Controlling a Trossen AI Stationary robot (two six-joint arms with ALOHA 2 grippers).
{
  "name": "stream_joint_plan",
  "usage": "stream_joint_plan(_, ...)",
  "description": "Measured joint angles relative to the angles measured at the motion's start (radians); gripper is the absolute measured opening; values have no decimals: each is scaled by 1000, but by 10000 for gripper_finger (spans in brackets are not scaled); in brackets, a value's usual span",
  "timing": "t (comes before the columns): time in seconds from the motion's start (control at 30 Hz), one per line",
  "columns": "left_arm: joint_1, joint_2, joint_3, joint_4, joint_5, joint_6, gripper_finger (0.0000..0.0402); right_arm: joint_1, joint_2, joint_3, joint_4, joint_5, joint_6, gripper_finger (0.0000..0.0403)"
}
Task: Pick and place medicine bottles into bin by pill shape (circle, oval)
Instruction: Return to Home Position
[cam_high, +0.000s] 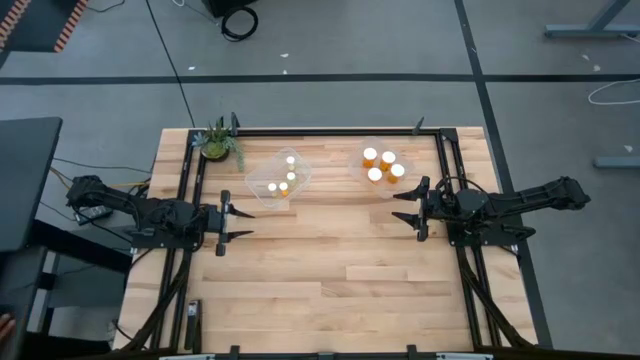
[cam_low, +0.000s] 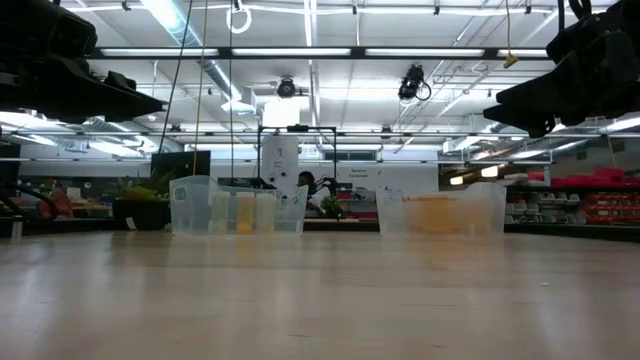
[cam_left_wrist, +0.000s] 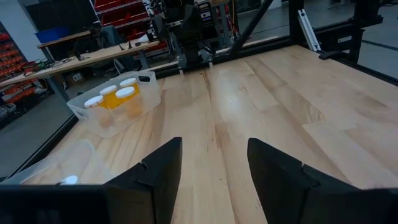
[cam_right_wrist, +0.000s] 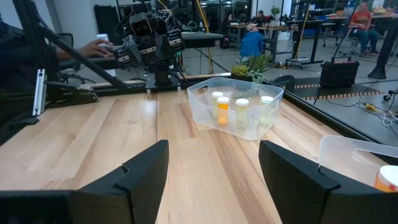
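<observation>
The pale wooden plank table (cam_high: 330, 270) looks smooth, with a soft satin sheen and visible grain and seams. Across the upper middle of the high view, the left clear plastic bin (cam_high: 258, 183) and the right clear plastic bin (cam_high: 392, 190) are glossy and slightly cloudy. The wide orange bottles (cam_high: 388, 158) are translucent plastic under smooth white caps; the small whitish bottles (cam_right_wrist: 242, 112) look like paler plastic. The black rail frame (cam_high: 330, 132) looks like matt metal. The left gripper (cam_left_wrist: 214, 149) and right gripper (cam_right_wrist: 212, 146) have dark, matt, plastic-looking fingers.

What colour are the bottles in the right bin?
The bottles are orange with white caps; left wrist view.
</observation>
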Motion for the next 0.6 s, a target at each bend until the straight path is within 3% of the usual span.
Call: stream_joint_plan(0.6, 0, 0, 0, 0, 0, 0, 191, 0, 0, 0, 0, 0, 0, 257)
